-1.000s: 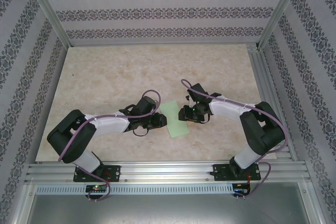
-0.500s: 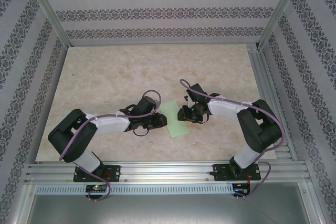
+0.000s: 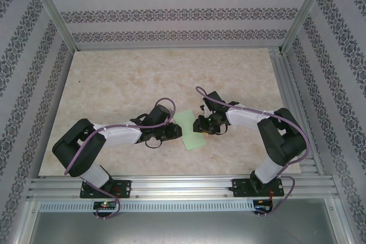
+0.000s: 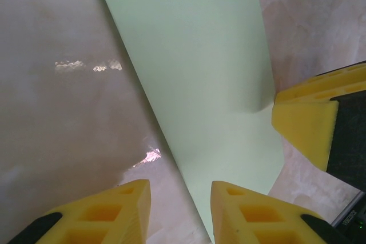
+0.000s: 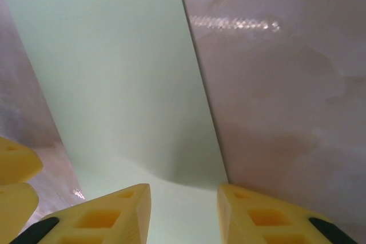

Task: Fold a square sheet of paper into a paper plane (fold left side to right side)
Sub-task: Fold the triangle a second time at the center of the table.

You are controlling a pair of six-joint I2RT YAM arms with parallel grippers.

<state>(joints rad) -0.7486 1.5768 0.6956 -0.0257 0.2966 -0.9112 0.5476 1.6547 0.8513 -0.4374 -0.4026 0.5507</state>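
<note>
Lying flat near the front middle of the table (image 3: 143, 78), the square sheet of paper (image 3: 191, 132) is sitting between the two arms. The left gripper (image 4: 180, 192) is straddling its left edge, jaws narrowly parted. The right gripper (image 5: 183, 195) is pressing at the opposite edge, its jaws likewise showing a narrow gap.

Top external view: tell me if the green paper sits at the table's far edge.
No, the green paper lies between the left claw and the right claw.
</note>
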